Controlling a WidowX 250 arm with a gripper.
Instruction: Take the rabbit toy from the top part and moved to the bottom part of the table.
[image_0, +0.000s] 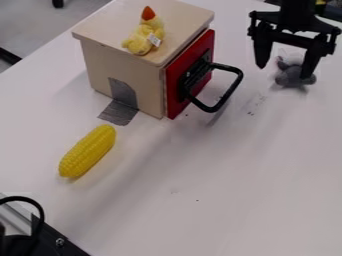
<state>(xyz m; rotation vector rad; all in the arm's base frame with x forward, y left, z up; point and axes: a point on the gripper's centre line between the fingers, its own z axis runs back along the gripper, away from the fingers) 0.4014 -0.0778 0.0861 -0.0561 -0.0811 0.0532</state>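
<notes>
The gripper (284, 71) hangs by the rabbit toy (289, 76) on the upper right of the worktop (200, 200), fingers spread; grasping seems in hand, the next move to align and close. The toy's long axis seems to slant from upper left to lower right, its facing unclear

A small, soft-looking grey rabbit toy (288, 77) is seen on the white counter (200, 185), at the camera view's upper right, a faint shadow cast beneath it. The toy is partly hidden; its exact pose cannot be made out.
</notes>
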